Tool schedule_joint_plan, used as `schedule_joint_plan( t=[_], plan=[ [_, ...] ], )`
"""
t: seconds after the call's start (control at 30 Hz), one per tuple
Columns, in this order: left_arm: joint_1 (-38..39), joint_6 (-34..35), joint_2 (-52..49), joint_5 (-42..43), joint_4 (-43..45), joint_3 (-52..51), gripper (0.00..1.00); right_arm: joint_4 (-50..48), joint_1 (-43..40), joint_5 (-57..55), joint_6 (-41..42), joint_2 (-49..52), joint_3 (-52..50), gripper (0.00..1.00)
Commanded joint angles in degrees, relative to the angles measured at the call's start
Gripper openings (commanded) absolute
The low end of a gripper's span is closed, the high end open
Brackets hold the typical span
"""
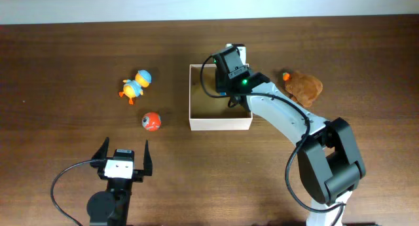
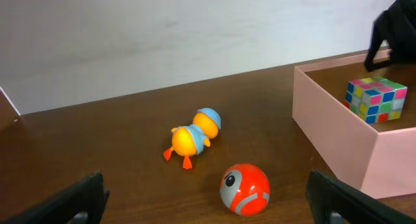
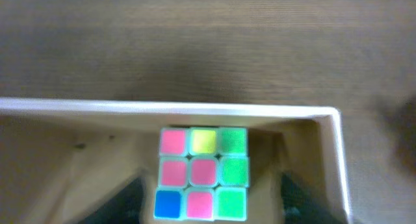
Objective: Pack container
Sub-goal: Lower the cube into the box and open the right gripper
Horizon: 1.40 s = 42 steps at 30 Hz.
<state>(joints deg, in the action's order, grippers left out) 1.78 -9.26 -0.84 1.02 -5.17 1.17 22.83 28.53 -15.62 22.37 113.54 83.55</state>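
Right gripper (image 1: 229, 74) was over the far right corner of the container (image 1: 220, 124), which sat mid-table, a little right of centre. Its 2 fingers (image 3: 130, 201) were spread, 1 dark blur on either side of a puzzle cube (image 3: 203, 174), and neither seemed to touch it, though the blur made that hard to judge. The cube lay on the container's tan floor, close to 1 of the cream walls.

Left gripper (image 1: 125, 147) was down at the near edge of the table, well apart from the container, with its jaws wide and nothing between them.

From overhead, the right arm covered that corner, and only a small blue bit of the cube showed. That view did show a brown plush toy (image 1: 302, 86) on the table, just right of the container. The left wrist camera showed the cube side-on, resting low inside, with the black gripper above and behind it. It also showed a toy duck (image 2: 192, 138) and a red ball (image 2: 245, 187), both out on the wood to the left of the container.
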Motion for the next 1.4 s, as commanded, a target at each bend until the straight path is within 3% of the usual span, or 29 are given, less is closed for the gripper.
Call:
schedule_joint_plan(
  t=[0.0, 0.07, 0.13, 0.53, 1.37],
  plan=[
    [0.2, -0.7, 0.5, -0.6, -0.1, -0.3, 0.99, 0.2, 0.8, 6.2, -2.6, 0.4, 1.4, 0.27],
    [0.2, -0.7, 0.5, -0.6, -0.1, -0.3, 0.99, 0.2, 1.7, 8.0, -2.6, 0.4, 1.4, 0.11],
    [0.2, -0.7, 0.5, -0.6, -0.1, -0.3, 0.99, -0.7, 2.7, 7.6, -2.6, 0.4, 1.4, 0.04],
    [0.2, -0.7, 0.5, -0.6, -0.1, -0.3, 0.99, -10.3, 2.8, 5.2, -2.6, 2.2, 1.4, 0.05],
    [0.2, -0.7, 0.5, -0.6, -0.1, -0.3, 0.99, -11.6, 0.3, 4.5, -4.0, 7.6, 1.4, 0.06]
  ],
)
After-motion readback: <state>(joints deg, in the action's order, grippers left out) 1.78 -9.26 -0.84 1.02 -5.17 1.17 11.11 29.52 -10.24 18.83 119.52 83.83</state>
